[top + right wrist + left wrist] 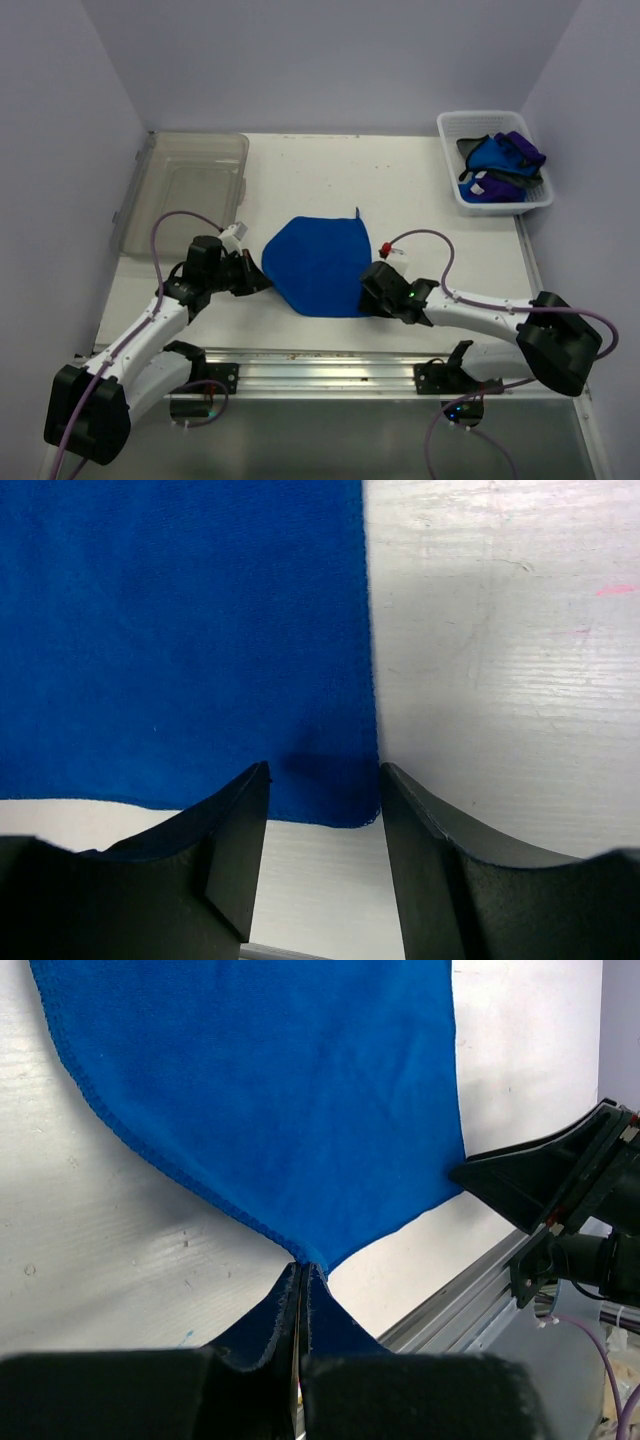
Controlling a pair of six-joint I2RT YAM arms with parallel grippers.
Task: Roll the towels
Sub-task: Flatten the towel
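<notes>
Blue towel [320, 262] lies spread flat in the middle of the table [430, 200], between your two arms. Your left gripper [258, 282] is pinched tight on its left corner, the cloth drawn to a point there. Your right gripper [322, 780] has its jaws spread either side of the near right corner, not clamping. More towels [505, 160] sit in the basket [495, 118] at the far right.

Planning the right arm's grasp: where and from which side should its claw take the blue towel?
Near right corner of the blue towel, from the near edge: it lies flat between the open right claw fingers; the left claw pinches its left edge.
</notes>
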